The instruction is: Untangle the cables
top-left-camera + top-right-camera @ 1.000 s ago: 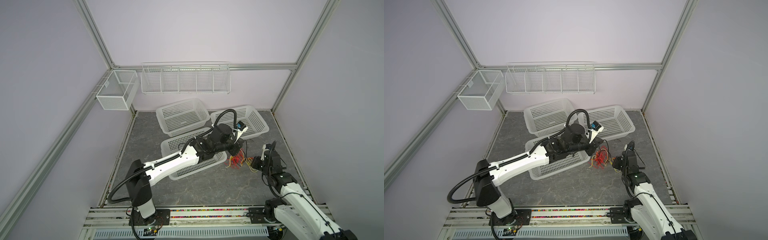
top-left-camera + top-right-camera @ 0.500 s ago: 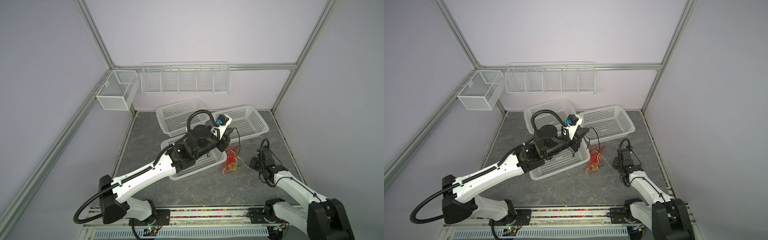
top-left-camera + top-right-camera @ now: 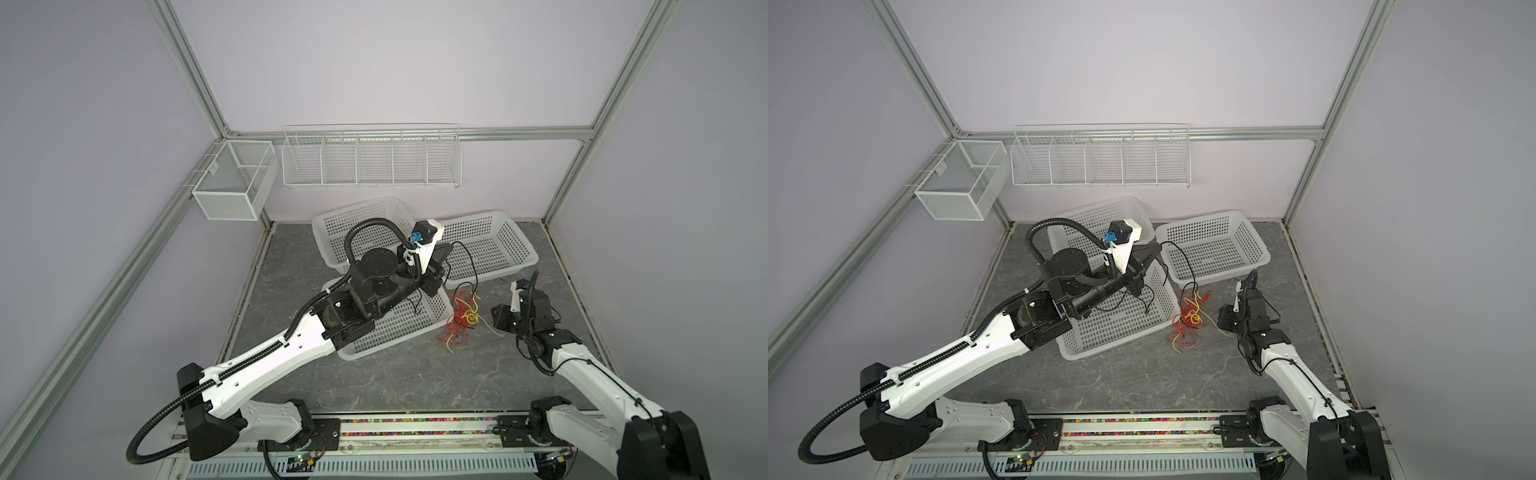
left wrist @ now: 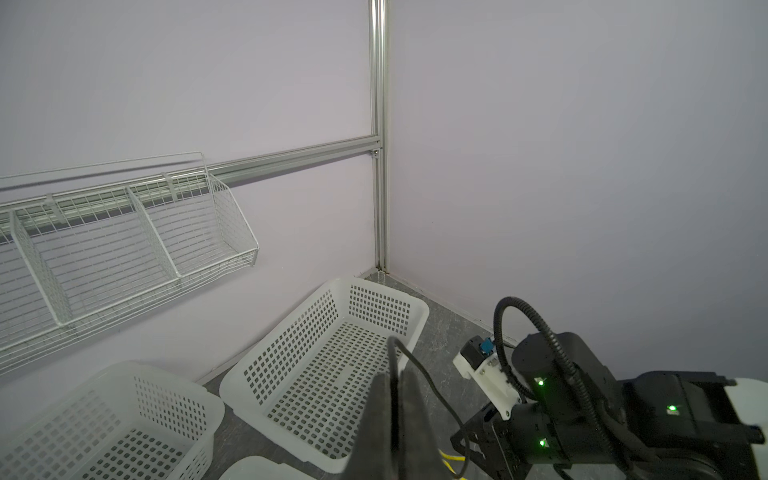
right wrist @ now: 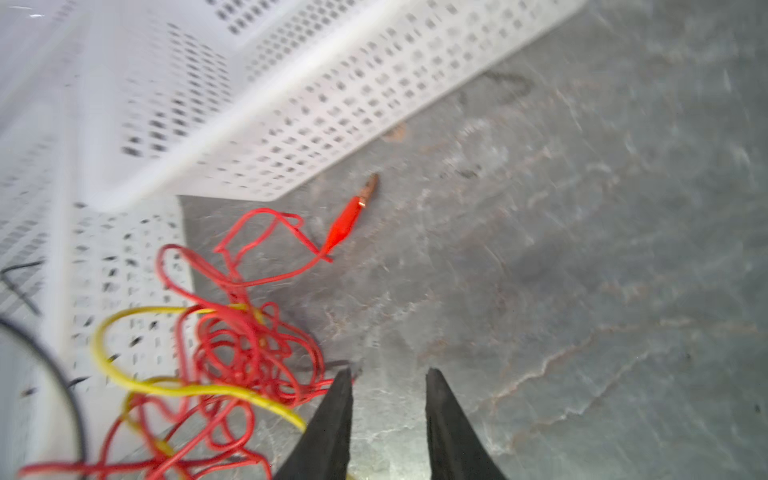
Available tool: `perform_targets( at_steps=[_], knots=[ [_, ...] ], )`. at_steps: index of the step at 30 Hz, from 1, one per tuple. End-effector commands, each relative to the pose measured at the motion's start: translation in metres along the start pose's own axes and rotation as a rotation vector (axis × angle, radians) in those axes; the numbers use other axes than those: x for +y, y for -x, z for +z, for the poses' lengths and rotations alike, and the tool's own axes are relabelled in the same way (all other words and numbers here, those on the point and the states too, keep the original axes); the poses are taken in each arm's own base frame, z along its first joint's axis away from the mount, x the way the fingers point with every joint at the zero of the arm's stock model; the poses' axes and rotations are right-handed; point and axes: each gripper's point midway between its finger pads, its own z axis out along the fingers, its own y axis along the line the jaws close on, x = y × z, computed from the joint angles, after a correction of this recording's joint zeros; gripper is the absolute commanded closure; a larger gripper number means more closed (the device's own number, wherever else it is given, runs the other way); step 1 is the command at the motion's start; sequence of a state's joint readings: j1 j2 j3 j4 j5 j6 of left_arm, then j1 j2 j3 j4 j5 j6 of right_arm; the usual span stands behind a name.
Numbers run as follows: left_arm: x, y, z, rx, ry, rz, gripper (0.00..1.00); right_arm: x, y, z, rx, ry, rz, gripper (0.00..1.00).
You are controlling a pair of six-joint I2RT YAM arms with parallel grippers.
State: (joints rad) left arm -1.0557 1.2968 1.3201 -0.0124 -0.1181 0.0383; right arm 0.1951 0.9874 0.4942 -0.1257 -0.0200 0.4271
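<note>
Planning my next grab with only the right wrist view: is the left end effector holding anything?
Observer: Yes. The left end effector is shut on a black cable, raised off the floor.
Operator: Where does that cable run?
Observer: It arcs down to the red and yellow tangle lying beside the front basket.
Operator: Anything else hanging from it?
Observer: A black strand also dangles below that end effector, over the front basket.
</note>
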Motion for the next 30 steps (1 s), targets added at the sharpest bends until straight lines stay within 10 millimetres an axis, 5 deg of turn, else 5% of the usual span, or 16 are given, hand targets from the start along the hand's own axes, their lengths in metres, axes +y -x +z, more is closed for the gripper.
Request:
perform_targets(
  at_steps=[1, 7, 15, 23, 30],
  knots=[
    [-0.001, -0.005, 0.005, 0.017, -0.005, 0.002, 1.00, 0.028, 0.021, -0.021, -0.074, 0.117, -0.104, 0.61],
    [0.000, -0.014, 0.013, 0.042, 0.005, 0.006, 1.00, 0.065, 0.029, -0.059, -0.126, 0.315, -0.167, 0.50],
    [0.002, -0.019, 0.019, 0.065, 0.020, 0.006, 1.00, 0.114, 0.010, -0.099, -0.111, 0.610, -0.240, 0.27],
    [0.006, -0.017, 0.018, 0.071, 0.044, 0.009, 1.00, 0.107, -0.008, -0.074, -0.068, 0.540, -0.235, 0.28],
    [0.007, -0.012, 0.011, 0.057, 0.044, 0.004, 1.00, 0.100, 0.000, -0.048, -0.104, 0.454, -0.159, 0.33]
  ],
)
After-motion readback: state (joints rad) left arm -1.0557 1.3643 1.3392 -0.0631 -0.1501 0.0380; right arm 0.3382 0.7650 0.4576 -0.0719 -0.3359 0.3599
